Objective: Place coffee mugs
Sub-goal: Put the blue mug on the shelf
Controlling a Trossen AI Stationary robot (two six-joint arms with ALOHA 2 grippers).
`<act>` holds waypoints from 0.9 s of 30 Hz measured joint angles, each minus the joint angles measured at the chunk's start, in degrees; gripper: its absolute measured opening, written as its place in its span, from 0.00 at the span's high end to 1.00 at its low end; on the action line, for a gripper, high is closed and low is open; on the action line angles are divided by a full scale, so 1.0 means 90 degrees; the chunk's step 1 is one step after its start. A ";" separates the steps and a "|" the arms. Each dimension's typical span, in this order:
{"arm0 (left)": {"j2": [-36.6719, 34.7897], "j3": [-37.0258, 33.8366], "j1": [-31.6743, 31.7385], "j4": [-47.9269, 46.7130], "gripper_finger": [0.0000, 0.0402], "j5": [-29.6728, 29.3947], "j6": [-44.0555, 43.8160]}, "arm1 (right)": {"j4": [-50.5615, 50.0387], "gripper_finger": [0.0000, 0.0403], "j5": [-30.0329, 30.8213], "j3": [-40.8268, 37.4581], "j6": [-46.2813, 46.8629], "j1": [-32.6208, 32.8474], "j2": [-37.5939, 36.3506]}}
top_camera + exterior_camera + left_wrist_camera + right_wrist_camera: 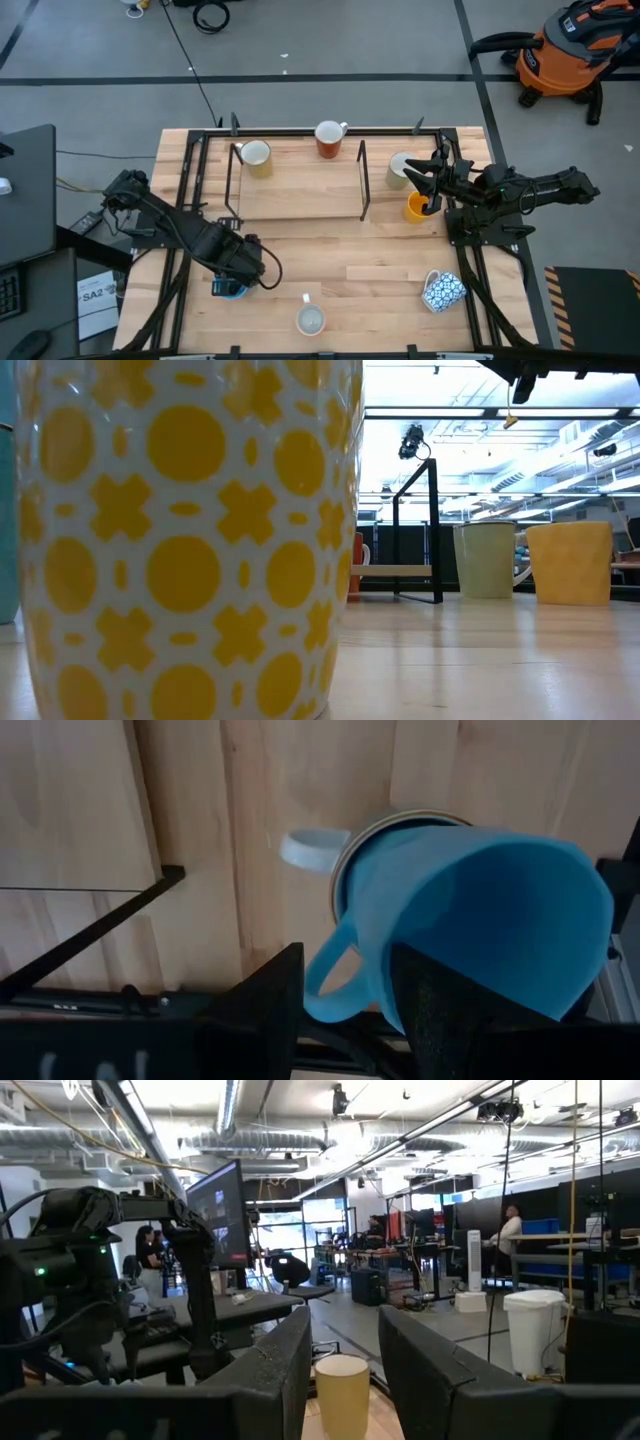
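My left gripper (236, 272) is near the table's front-left, part open at the blue mug (470, 920), which also shows under it from above (230, 289). A white mug with yellow pattern (310, 320) stands near the front edge and fills the low view (180, 540). My right gripper (428, 185) hovers open by the orange-yellow mug (415, 208) and a pale mug (399, 168); a pale mug (342, 1395) shows beyond its fingers. A cream mug (256, 157) and a red-brown mug (329, 139) stand at the far side. The blue-and-white mug (443, 290) lies on its side. My left gripper is at the blue mug's handle side: one finger (265, 1010) lies against the outside of the handle (325, 985), the other (450, 1010) covers the wall beside it. The mug is tilted, mouth toward the wrist camera. Its base is hidden.
A black bar frame (362, 180) stands on the table's far half, and its posts (437, 530) rise among the mugs there. Black rails run down both sides of the table (300, 250). A monitor and an orange vacuum stand off the table.
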 joint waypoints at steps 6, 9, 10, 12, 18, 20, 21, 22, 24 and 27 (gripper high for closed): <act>0.0009 0.0000 0.0000 0.0004 0.61 -0.0098 0.0006 | -0.0007 0.69 0.0000 0.0000 0.0000 0.0000 0.0000; 0.0034 0.0000 0.0000 0.0028 0.61 -0.0155 0.0014 | -0.0019 0.69 0.0000 0.0000 0.0000 0.0000 0.0000; 0.0034 0.0000 0.0000 0.0050 0.61 -0.0157 0.0012 | -0.0027 0.69 0.0001 0.0000 0.0000 0.0000 0.0000; 0.0034 0.0000 0.0000 0.0121 0.61 -0.0160 0.0014 | -0.0048 0.69 0.0002 0.0000 0.0000 0.0000 0.0000; 0.0032 0.0000 0.0000 0.0267 0.61 -0.0157 0.0009 | -0.0051 0.69 0.0002 0.0000 0.0000 0.0000 0.0000; 0.0032 0.0000 0.0000 0.0270 0.61 -0.0157 0.0009 | -0.0053 0.69 0.0002 -0.0002 0.0000 0.0000 0.0000; 0.0032 0.0000 0.0000 0.0270 0.61 -0.0157 0.0009 | -0.0053 0.69 0.0002 -0.0002 0.0000 0.0000 0.0000; 0.0032 0.0000 -0.0015 0.0271 0.61 -0.0143 0.0009 | -0.0053 0.69 0.0001 -0.0002 0.0000 0.0000 0.0000; 0.0032 0.0000 -0.0054 0.0302 0.61 -0.0116 0.0010 | -0.0053 0.69 0.0002 -0.0002 0.0000 0.0000 0.0000; 0.0110 0.0000 -0.0071 0.0345 0.61 -0.0111 0.0016 | -0.0053 0.69 0.0001 -0.0002 0.0000 0.0000 0.0000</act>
